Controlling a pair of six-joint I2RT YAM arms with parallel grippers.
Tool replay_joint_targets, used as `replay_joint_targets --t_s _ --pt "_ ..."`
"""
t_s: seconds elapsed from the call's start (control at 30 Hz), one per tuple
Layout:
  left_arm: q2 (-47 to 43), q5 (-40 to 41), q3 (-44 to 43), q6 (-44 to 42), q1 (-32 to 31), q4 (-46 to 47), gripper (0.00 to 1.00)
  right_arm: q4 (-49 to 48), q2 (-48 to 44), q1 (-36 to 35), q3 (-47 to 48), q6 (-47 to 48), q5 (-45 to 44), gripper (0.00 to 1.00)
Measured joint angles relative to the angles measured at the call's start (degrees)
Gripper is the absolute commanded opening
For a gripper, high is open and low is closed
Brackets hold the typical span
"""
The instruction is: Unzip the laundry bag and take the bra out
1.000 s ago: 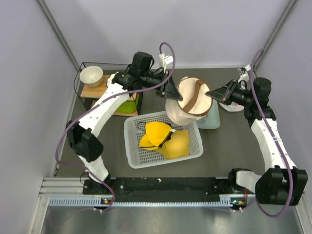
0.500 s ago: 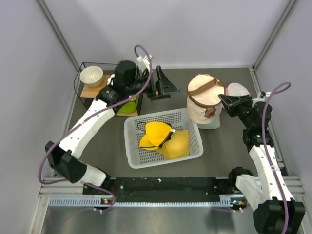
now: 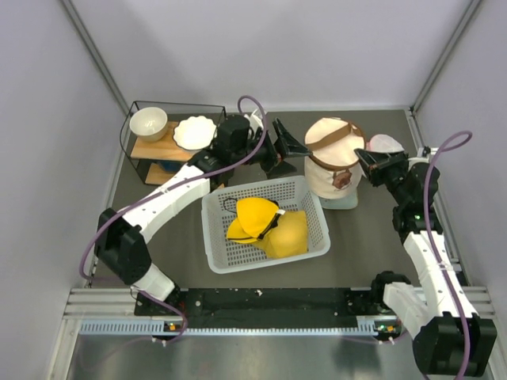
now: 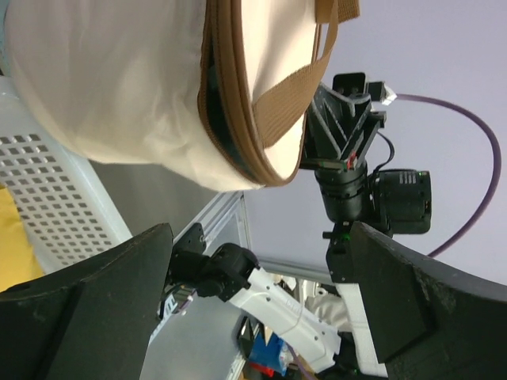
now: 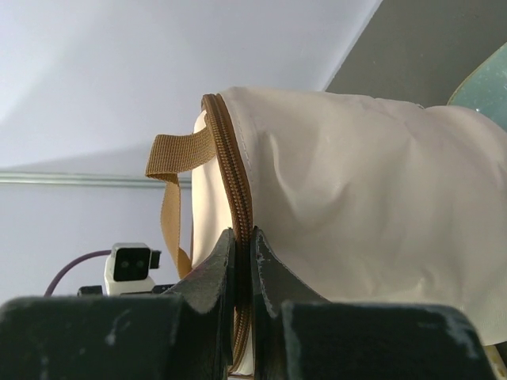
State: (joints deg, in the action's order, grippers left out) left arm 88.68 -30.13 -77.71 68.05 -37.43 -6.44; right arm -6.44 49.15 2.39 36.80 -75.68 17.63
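A cream bag (image 3: 331, 170) hangs from the right claw above the back of a dark desk (image 3: 356, 237), its long axis vertical. One round end faces up, with a brown strap (image 3: 333, 138) across it. Both arms reach in toward the bag from opposite sides.

The right claw (image 3: 366, 162) touches the bag's right side near the top. In the right wrist view its fingers (image 5: 210, 277) are together, pinched on the brown zip (image 5: 238, 190) that rings the upper rim. The zip looks partly open, with a dark green gap showing. Whether the fingers hold the pull tab itself or only the zip band cannot be made out.

The left claw (image 3: 291, 154) is just beside the bag's left side, not touching it. Its fingers (image 4: 119, 277) are spread wide and hold nothing. From its own camera the bag fills the upper left and the right claw (image 4: 341, 119) shows beyond it.

The right arm is the nearer one and already has the zip, so the pull would likely run round the rim. The left claw is placed to steady the bag.

The bra is not visible in the top view; it is most likely still inside the bag. The far side of the zip is hidden.

A white basket (image 3: 210, 226) holding other yellow things (image 3: 265, 226) sits just in front of the bag.
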Motion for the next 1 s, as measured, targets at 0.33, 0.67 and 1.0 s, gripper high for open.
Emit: replay_joint_targets --t_s 0.33,0.67,1.0 --pt "8.48 3.63 -6.95 2.38 -2.82 2.23 0.97 -0.44 0.07 -1.11 0.00 -0.07 -0.11 0.00" --pt "12.74 3.98 -8.61 4.72 -3.26 3.17 0.00 1.60 -0.37 -1.49 0.11 1.38 -0.24 0.28" --pt "13.00 -0.35 -10.51 4.98 -1.49 3.39 0.00 18.71 -5.29 -2.45 14.97 20.94 4.55 0.54"
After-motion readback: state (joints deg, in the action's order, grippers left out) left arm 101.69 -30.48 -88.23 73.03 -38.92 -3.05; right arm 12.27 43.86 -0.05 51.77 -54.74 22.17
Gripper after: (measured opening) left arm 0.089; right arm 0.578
